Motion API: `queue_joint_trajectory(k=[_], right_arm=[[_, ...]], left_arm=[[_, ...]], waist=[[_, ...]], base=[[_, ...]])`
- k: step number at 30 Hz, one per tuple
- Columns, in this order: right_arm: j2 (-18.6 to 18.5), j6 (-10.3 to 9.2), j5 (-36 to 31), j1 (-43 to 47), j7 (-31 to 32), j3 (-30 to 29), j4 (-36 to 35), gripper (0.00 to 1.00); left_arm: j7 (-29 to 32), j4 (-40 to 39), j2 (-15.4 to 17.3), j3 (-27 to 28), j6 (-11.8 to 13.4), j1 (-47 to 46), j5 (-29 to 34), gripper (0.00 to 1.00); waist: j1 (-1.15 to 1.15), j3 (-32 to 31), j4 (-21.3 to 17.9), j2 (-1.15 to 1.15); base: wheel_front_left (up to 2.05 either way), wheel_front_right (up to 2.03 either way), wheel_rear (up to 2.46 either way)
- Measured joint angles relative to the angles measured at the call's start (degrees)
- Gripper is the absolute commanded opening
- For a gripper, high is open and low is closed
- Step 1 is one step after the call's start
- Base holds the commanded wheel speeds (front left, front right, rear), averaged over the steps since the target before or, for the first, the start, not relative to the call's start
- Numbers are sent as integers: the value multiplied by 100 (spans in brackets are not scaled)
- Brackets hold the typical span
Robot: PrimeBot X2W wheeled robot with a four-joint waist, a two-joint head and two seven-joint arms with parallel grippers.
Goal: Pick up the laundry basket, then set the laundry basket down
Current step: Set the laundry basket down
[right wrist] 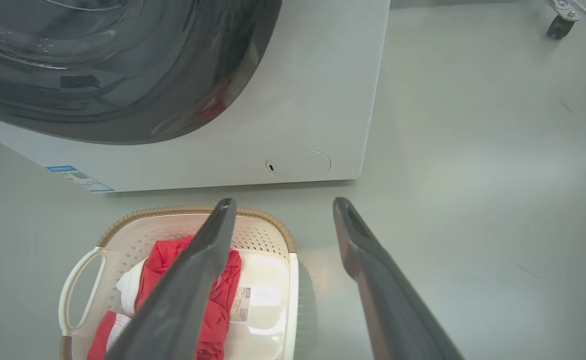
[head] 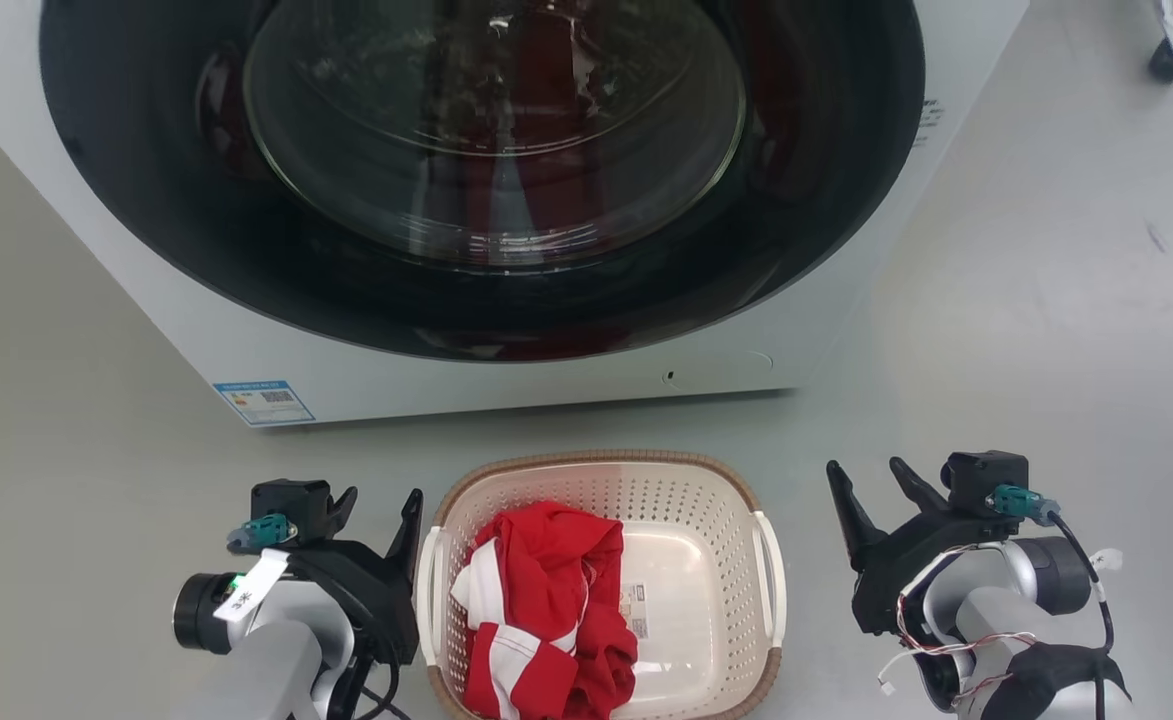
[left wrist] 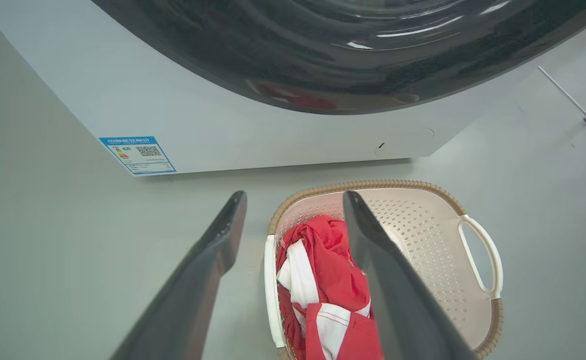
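White front-loading washing machine with dark round door [head: 546, 385] blocks far side of cream perforated plastic laundry basket [head: 706, 500]. Grey floor [head: 1046, 350] open both sides. Crumpled red-and-white garment [head: 546, 590] fills basket's left half; right half bare.

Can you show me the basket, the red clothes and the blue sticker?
laundry basket [head: 586, 458], head view, on its brown far rim.
red clothes [head: 556, 560], head view, on the red cloth's middle.
blue sticker [left wrist: 138, 155], left wrist view, on its middle.

blue sticker [left wrist: 138, 155] on washing machine [left wrist: 273, 135]: QR code, print unreadable | label [head: 634, 610] in laundry basket [head: 666, 500]: unreadable
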Motion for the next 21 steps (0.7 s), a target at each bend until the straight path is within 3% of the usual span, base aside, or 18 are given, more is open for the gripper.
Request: queue_joint_trajectory(k=[11,21], right_arm=[[-311,-386,-325,540,-1,-283,-951,100],[-506,-753,-559,1248,-1,-651,-2183,100]], left_arm=[[0,-1152,294,316,469,589,319,100],[-1,-2668,639,641,953,1562,791,100]], waist=[[0,-645,22,0],[0,-1089,36,0]], base=[[0,0,0],[0,0,0]])
